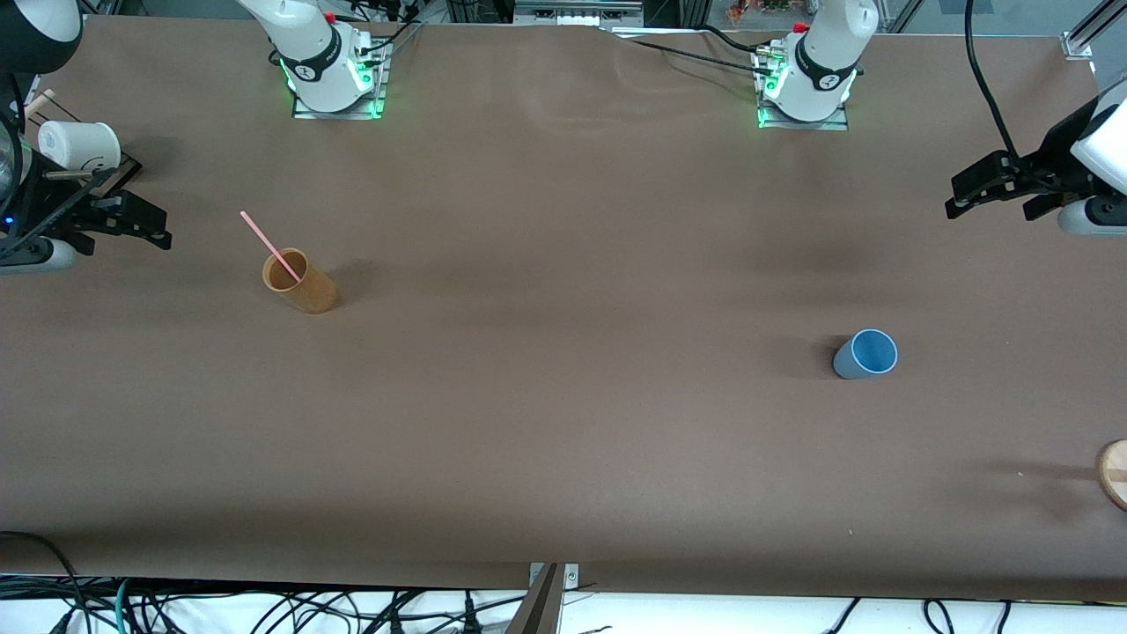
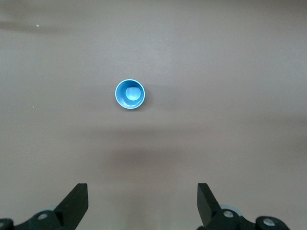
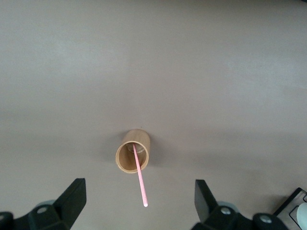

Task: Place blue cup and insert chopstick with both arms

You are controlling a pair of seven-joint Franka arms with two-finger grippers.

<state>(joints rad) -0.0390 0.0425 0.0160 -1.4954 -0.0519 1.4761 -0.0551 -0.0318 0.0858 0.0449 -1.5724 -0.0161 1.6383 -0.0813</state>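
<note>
The blue cup (image 1: 867, 354) stands upright on the brown table toward the left arm's end; in the left wrist view (image 2: 130, 94) I look straight down into it. The pink chopstick (image 1: 269, 246) leans inside a tan-brown cup (image 1: 300, 283) toward the right arm's end; the right wrist view shows the chopstick (image 3: 140, 179) and this cup (image 3: 132, 157) from above. My left gripper (image 1: 995, 198) (image 2: 142, 201) is open and empty, up in the air over bare table. My right gripper (image 1: 141, 224) (image 3: 139, 201) is open and empty, up in the air beside the tan cup.
A white paper cup (image 1: 79, 145) sits on a dark stand at the right arm's end of the table. A round wooden piece (image 1: 1114, 471) lies at the table's edge at the left arm's end. Cables hang along the table's front edge.
</note>
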